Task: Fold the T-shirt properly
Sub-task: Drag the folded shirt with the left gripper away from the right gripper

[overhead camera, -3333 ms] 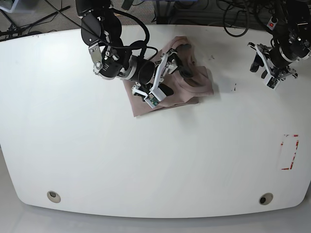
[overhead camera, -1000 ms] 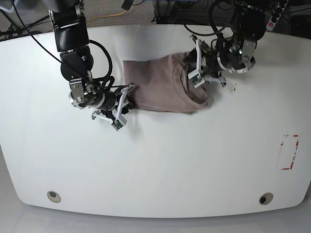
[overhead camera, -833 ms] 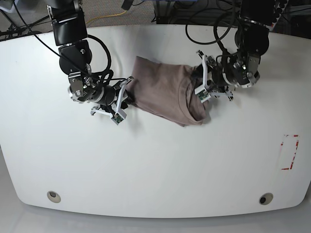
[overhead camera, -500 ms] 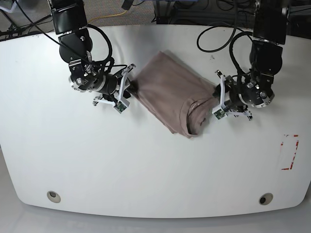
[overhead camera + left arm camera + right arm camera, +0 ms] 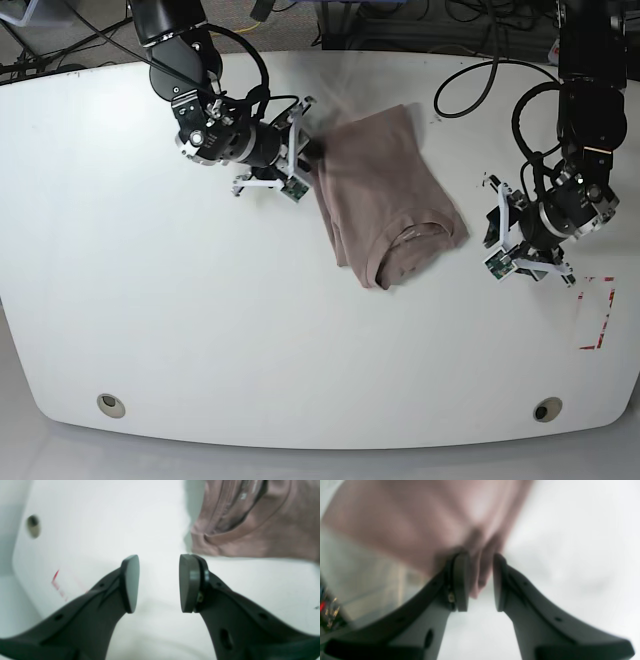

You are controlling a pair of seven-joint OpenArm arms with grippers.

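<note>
Pinching the shirt (image 5: 385, 190) edge, the right gripper (image 5: 477, 580) was seen; the left gripper (image 5: 158, 583) was held open, empty.

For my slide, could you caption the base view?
Right gripper holds the folded T-shirt; left gripper sits open beside it.

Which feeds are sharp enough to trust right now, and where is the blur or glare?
Base view: sharp overall; the T-shirt and table read clearly, with slight smear near the right gripper. Right wrist view: heavily blurred, cloth only a pink smear between the jaws. Left wrist view: the left gripper is crisp, the shirt behind soft, and the white tabletop washed out by glare.
</note>
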